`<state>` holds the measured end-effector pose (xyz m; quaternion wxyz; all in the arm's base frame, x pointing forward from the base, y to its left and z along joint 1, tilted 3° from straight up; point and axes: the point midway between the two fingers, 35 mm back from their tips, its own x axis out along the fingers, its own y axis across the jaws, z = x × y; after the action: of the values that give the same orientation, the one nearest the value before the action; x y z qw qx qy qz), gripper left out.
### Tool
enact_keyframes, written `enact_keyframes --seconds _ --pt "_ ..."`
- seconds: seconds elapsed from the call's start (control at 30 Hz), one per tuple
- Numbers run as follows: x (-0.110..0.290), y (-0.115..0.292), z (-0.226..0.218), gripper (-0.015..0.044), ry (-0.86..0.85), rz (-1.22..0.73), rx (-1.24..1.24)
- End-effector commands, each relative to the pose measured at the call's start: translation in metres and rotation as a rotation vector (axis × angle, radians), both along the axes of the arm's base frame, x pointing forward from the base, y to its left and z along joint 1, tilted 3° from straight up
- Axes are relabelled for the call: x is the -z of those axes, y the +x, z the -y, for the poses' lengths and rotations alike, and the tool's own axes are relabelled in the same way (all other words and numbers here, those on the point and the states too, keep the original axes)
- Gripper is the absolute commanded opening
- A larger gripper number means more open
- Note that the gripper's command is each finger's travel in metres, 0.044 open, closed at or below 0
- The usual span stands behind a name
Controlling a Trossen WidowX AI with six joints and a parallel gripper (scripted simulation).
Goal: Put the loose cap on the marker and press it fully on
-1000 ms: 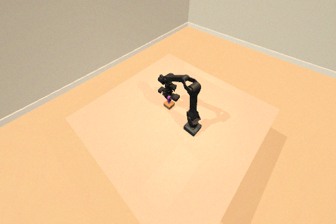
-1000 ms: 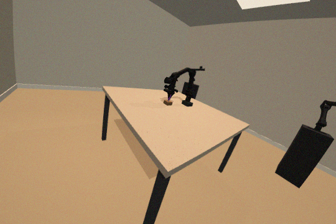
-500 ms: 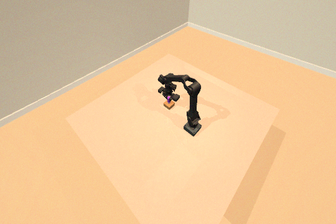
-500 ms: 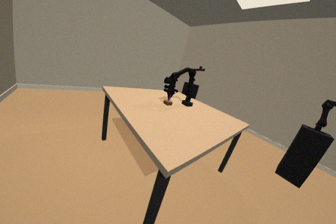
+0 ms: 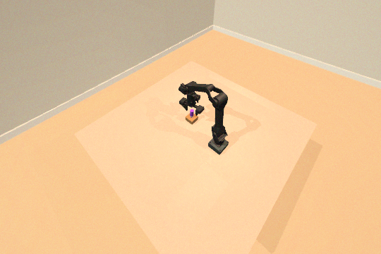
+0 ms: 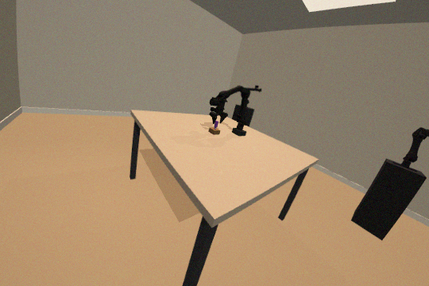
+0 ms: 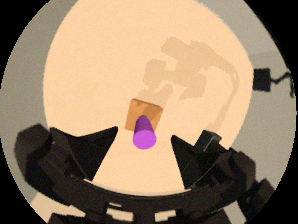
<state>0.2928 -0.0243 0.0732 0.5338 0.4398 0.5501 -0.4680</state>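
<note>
The purple cap (image 7: 144, 132) (image 5: 191, 112) (image 6: 216, 124) sits on top of the marker, which stands upright in the small orange-brown holder block (image 7: 147, 111) (image 5: 191, 119) (image 6: 214, 131) on the table (image 6: 222, 170). The marker's body is hidden under the cap. My gripper (image 7: 145, 133) (image 5: 193, 107) (image 6: 218, 117) hangs straight above the cap with its fingers spread wide. The fingers stand clear on either side of the cap and touch nothing.
The arm's base (image 5: 218, 145) (image 6: 239, 132) stands on the table to the right of the block. A black box with a jointed arm on top is off the table at the far right. The table's edges lie well away from the block.
</note>
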Motion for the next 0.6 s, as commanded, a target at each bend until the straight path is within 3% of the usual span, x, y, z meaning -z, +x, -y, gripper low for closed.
enact_keyframes --seconds 0.0,0.23,0.33,0.57 --pt "-0.051 0.005 -0.001 0.044 -0.002 0.029 0.001" --pt "-0.061 0.004 -0.001 0.044 -0.002 0.028 0.001" --pt "-0.06 0.003 -0.001 0.0361 0.002 0.026 -0.142" --pt "-0.056 0.003 0.002 0.0177 0.022 0.013 -0.82"
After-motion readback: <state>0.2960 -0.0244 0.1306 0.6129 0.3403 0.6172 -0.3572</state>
